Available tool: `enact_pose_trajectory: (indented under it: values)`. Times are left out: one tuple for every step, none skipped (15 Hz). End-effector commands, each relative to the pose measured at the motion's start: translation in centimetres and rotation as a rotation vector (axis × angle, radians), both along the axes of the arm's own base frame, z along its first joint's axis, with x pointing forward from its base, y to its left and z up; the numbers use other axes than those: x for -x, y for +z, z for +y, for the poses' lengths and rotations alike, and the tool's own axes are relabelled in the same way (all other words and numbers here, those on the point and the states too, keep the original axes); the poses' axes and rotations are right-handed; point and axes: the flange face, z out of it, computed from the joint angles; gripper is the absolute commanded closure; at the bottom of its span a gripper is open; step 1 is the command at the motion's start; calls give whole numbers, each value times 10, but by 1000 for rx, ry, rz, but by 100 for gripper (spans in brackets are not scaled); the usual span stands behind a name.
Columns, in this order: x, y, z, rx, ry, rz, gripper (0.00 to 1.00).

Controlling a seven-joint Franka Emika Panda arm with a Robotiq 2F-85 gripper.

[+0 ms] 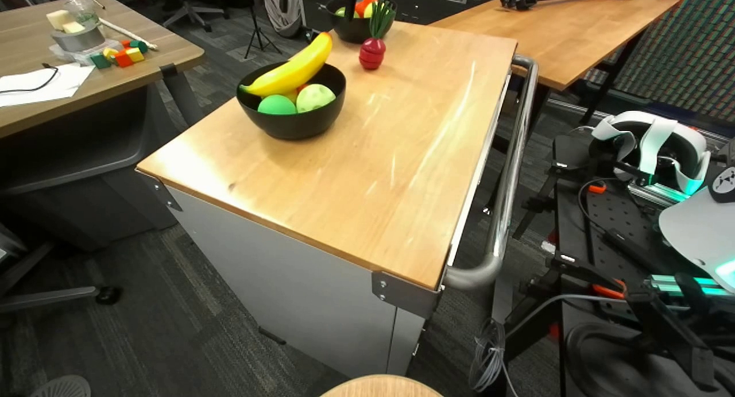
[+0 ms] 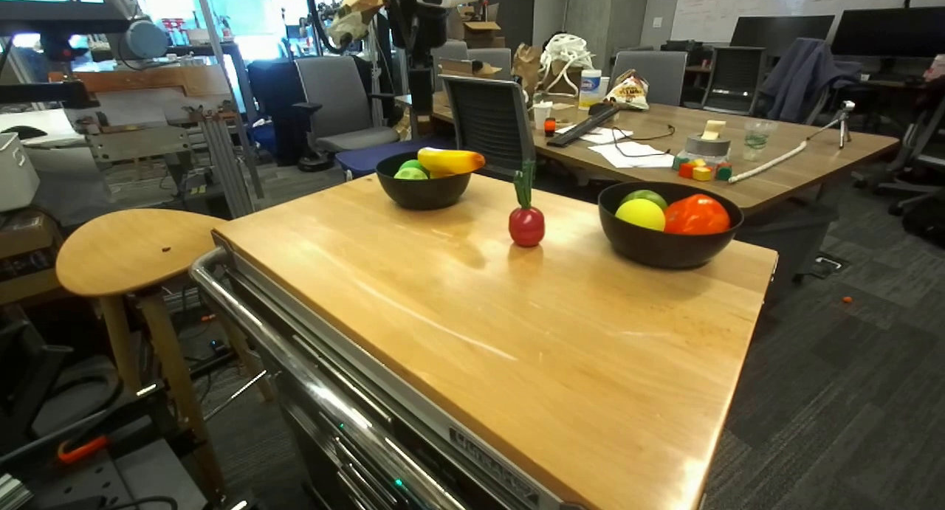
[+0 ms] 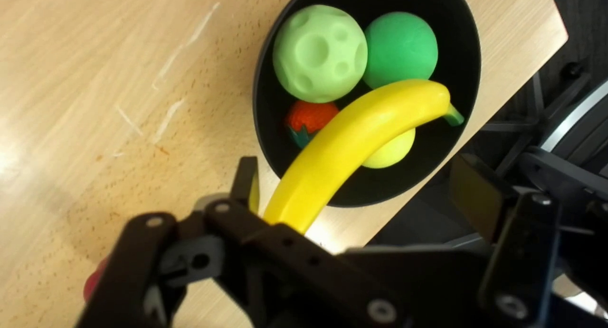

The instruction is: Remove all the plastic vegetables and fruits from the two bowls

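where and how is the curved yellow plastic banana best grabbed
Probably around the middle of the banana, from above, closing across its narrow width: it's long and slim, lying uncovered on top, one raised end reaching past the rim of the round black bowl. The bright green plastic ball crowds its green-tipped half.

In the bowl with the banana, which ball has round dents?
The pale green ball, beside the bright green ball. The latter and the round yellow piece look smooth where visible.
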Motion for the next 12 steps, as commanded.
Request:
enact_pose_trajectory:
  values:
    - [-12,-6,12,-8,-38,17,0]
    - [-13,-9,15,-5,-46,24,0]
    - [-16,-14,16,4,-56,29,0]
    - [-18,-19,18,14,-68,36,0]
    - [-21,-24,18,21,-81,51,0]
    - [-23,-29,19,26,-93,59,0]
    - [-26,-34,18,32,-109,66,0]
    - [-28,-38,17,36,-123,69,0]
    - [-31,-42,15,43,-136,70,0]
    - [-34,-45,13,48,-151,72,2]
    - [-39,-49,11,52,-165,73,11]
    - [-42,-52,9,57,-177,79,27]
